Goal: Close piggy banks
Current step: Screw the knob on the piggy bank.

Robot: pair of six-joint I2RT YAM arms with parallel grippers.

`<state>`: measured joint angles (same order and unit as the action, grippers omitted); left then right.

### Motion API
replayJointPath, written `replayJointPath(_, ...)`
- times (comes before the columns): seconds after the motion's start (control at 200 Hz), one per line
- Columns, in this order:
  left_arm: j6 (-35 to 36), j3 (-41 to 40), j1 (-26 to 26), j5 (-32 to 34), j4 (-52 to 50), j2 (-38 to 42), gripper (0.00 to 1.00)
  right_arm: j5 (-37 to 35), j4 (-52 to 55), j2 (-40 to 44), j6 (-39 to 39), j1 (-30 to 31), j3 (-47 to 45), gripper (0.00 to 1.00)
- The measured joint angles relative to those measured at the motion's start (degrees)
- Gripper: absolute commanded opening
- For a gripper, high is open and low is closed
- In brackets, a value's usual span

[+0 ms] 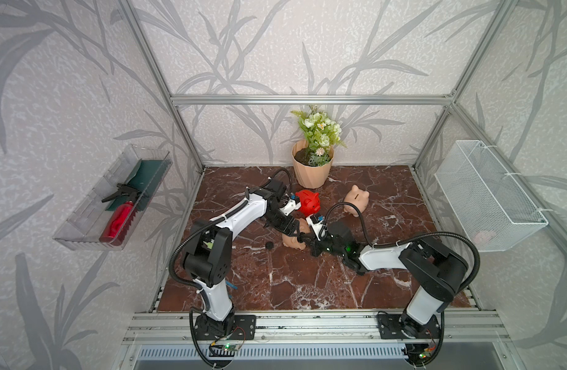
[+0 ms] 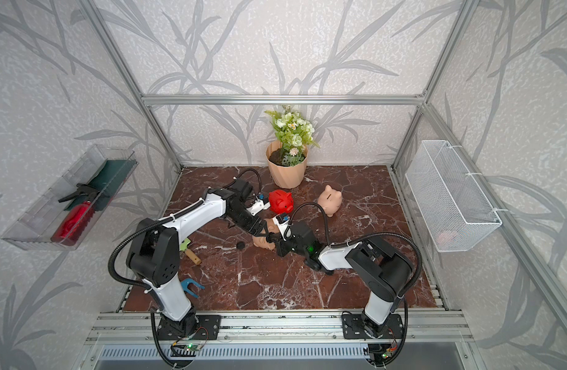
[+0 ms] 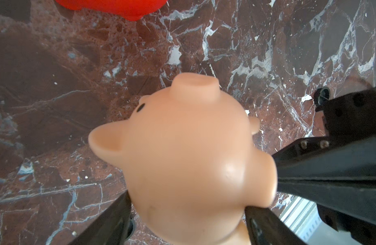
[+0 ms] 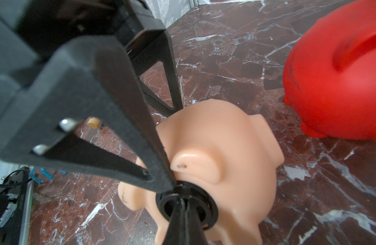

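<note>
Both arms stretch low to the middle of the brown marble table (image 1: 307, 282). The left gripper (image 3: 187, 212) has its jaws clamped on a peach-tan plastic piggy bank (image 3: 183, 148) tipped on its side. The right gripper (image 4: 183, 197) has its jaws closed, pinching a black round plug (image 4: 161, 203) at the pig's belly. A red plastic piggy bank (image 1: 308, 201) stands just behind.

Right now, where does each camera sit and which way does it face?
Top views: high at the front, looking down and back over the table; left arm and right arm show whole.
Left wrist: on the left arm, looking along the left gripper at the held peach piggy bank.
Right wrist: on the right arm, looking along the right gripper at the black plug at that pig's belly.
Shared: both wrist views show the red piggy bank.
</note>
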<state>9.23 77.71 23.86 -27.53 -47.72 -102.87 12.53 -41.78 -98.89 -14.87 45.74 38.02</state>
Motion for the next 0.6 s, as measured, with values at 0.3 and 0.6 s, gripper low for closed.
replayJointPath(0.3, 0.11, -0.33, -0.28, -1.16, 0.55, 0.20, 0.85, -0.52, 0.00, 0.00, 7.19, 0.00, -0.02, 0.00)
replayJointPath(0.6, 0.24, -0.59, -0.66, -3.52, 0.63, 0.26, 0.91, -1.64, -0.07, 0.00, 10.51, -0.33, -0.02, 0.00)
